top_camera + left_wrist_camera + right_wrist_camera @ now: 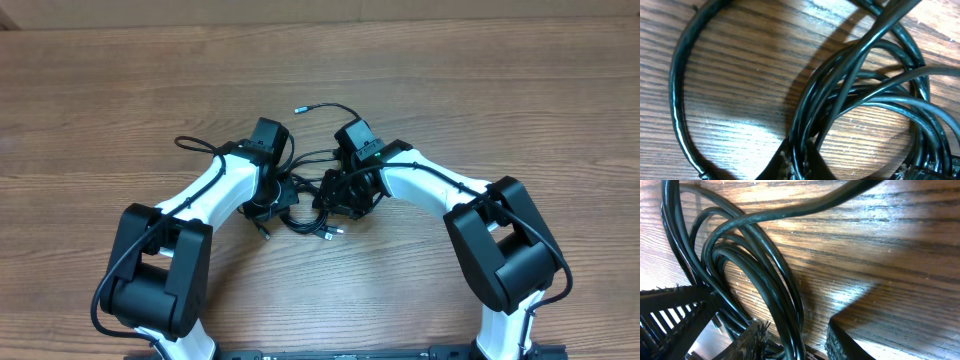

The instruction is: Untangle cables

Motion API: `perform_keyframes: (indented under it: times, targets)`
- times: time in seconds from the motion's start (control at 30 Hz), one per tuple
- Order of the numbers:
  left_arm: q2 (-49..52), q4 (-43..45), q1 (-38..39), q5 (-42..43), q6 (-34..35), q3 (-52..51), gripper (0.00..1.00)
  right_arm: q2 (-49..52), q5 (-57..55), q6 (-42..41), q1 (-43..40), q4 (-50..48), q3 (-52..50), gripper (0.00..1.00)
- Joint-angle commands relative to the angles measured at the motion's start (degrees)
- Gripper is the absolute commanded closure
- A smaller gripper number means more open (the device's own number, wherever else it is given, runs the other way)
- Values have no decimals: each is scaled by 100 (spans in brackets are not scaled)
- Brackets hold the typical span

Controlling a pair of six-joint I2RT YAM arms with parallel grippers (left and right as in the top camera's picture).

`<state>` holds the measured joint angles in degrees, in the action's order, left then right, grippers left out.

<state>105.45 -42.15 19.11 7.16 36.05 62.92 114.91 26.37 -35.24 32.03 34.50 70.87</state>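
thin black glossy-sheathed cables sit knotted about the middle of the brown wood-grain table, a little toward the robot's edge, right between the two wrists; one free end with a small silvery plug arcs toward the far edge; the loose loop toward the left edge is the left arm's own wiring; a couple of plug tips poke out on the near side of the knot

handling, my read: light and limp, no shape of their own, so a pull on any strand likely drags the whole bundle over the wood rather than freeing it; sheath looks smooth and shiny, apt to slide through a slack pinch; plugs are the only stiff bits and will snag in loops; best hold is a single outer strand or just behind a plug, not the thick of the coil

left gripper: jaws nearly together at the bottom of its wrist view, apparently pinched on a few strands where the coil converges; rest of the coil fans away across the wood

right gripper: jaws partway apart; coil strands run down through the gap, lying against one textured pad, clear of the other pad; nothing clamped that I can see
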Motion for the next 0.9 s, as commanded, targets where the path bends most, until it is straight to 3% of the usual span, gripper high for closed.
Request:
perform_keyframes:
  times: [0.0,0.13,0.53,0.87]
  targets:
    - [116,7,11,-118,-22,-105,88,63,-234,11,11,46,-42,62]
    - [116,46,11,-118,-22,-105,96,63,-234,11,11,46,-42,62]
    - [-162,-271,-83,-101,-28,256,96,63,-234,13,11,52,-42,63]
    - [-1322,-431,-114,267,-48,446,96,63,-234,13,11,52,-42,89]
